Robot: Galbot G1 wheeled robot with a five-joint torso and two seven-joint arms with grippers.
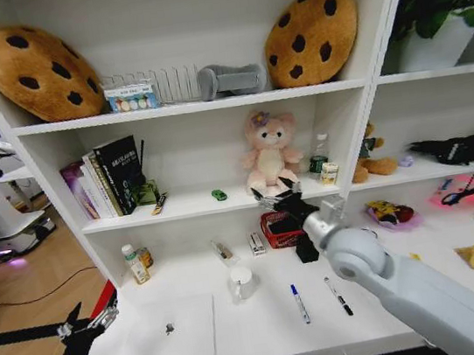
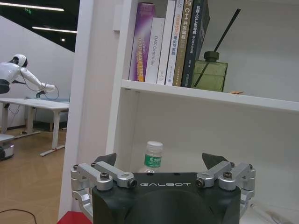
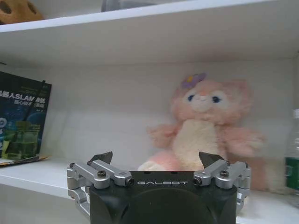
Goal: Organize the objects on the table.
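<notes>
left gripper (image 1: 88, 326): hanging low off the table's near left corner, jaws spread apart, gripping nothing. in the left wrist view its fingertips (image 2: 106, 159) are standing wide, framing the white-capped bottle (image 2: 153, 156) farther off.

right gripper (image 1: 277, 197): reaching over the table toward the shelf, jaws parted and empty, sitting in front of the pink plush toy (image 1: 265, 152). in the right wrist view its fingertips (image 3: 102, 156) are standing open with the plush behind them.

table (image 1: 429, 287): white, running across the front of the head view, drawer handles showing at its near edge.

silver laptop (image 1: 169, 333): lying closed and flat at the near left of the table.

blue-capped pen (image 1: 300, 303) and black pen (image 1: 338, 296): lying side by side near the table's front, right of the laptop, apart from each other.

white mug (image 1: 241, 283): standing behind the pens, near the table's middle.

white-capped bottle: standing at the back left of the table, just beside an orange-lidded jar (image 1: 145, 257).

red basket (image 1: 280, 229): sitting at the back of the table, partly hidden behind the right arm.

tiny green toy (image 1: 219, 195): resting on the shelf board above the table, left of the plush.

books (image 1: 107, 180): standing on that shelf's left end.
</notes>
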